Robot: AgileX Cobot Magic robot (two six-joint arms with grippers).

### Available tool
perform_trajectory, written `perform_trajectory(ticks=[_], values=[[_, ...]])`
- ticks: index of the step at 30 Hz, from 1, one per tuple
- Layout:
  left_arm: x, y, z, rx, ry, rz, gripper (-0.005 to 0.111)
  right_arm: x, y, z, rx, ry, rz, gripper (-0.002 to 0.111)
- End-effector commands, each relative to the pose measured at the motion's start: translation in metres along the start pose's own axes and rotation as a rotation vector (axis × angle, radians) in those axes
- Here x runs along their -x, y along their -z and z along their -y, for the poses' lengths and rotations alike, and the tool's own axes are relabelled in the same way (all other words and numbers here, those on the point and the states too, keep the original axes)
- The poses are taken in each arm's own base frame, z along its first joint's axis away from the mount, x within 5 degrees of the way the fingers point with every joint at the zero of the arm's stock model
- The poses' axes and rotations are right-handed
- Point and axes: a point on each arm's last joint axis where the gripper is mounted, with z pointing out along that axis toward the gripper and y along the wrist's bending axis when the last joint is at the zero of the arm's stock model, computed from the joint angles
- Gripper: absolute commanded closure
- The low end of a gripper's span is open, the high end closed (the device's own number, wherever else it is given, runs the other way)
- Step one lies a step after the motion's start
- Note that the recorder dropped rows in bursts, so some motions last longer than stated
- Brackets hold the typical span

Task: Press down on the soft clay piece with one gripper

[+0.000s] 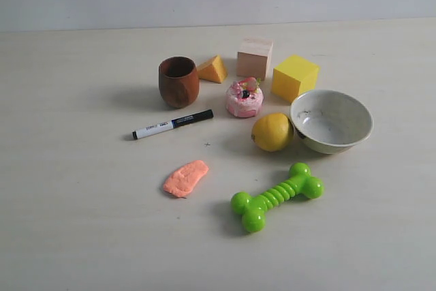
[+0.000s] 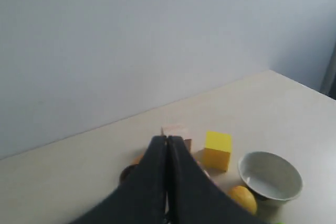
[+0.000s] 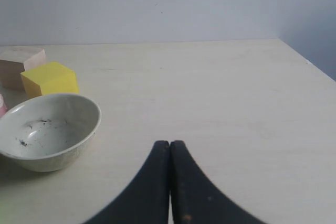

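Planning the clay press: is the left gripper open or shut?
Shut. In the left wrist view the left gripper has both black fingers pressed together, with no gap and nothing between them.

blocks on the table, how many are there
3: an orange wedge beside the brown cup, a pale wooden block behind the pink toy cake, and a yellow cube by the white bowl. None appears hidden.
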Motion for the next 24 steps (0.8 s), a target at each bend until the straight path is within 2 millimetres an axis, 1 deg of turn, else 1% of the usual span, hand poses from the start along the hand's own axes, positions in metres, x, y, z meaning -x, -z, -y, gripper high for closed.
perform_trajectory(ticks=[1,3,5,6,7,8,9,12,13,15,17,24], values=[[-0.026,0.026,-0.023,0.172,0.088,0.034,0.107,-0.001,0.000,0.000,-0.005,0.004,0.007,0.108],[-0.045,0.039,-0.034,0.276,0.155,0.054,0.107,-0.001,0.000,0.000,-0.005,0.004,0.007,0.108],[-0.058,0.048,-0.038,0.345,0.187,0.079,0.107,-0.001,0.000,0.000,-0.005,0.004,0.007,0.108],[-0.071,0.056,-0.040,0.397,0.197,0.093,0.107,-0.001,0.000,0.000,-0.005,0.004,0.007,0.108],[-0.084,0.062,-0.041,0.438,0.220,0.109,0.107,-0.001,0.000,0.000,-0.005,0.004,0.007,0.108],[-0.090,0.066,-0.041,0.456,0.226,0.116,0.107,-0.001,0.000,0.000,-0.005,0.004,0.007,0.108],[-0.101,0.071,-0.040,0.484,0.231,0.132,0.107,-0.001,0.000,0.000,-0.005,0.004,0.007,0.108],[-0.124,0.078,-0.039,0.546,0.240,0.142,0.107,-0.001,0.000,0.000,-0.005,0.004,0.007,0.108],[-0.135,0.079,-0.039,0.562,0.245,0.134,0.107,-0.001,0.000,0.000,-0.005,0.004,0.007,0.108],[-0.148,0.078,-0.039,0.569,0.243,0.112,0.107,-0.001,0.000,0.000,-0.005,0.004,0.007,0.108],[-0.157,0.077,-0.039,0.570,0.250,0.094,0.107,-0.001,0.000,0.000,-0.005,0.004,0.007,0.108],[-0.177,0.077,-0.037,0.572,0.253,0.087,0.107,-0.001,0.000,0.000,-0.005,0.004,0.007,0.108]])
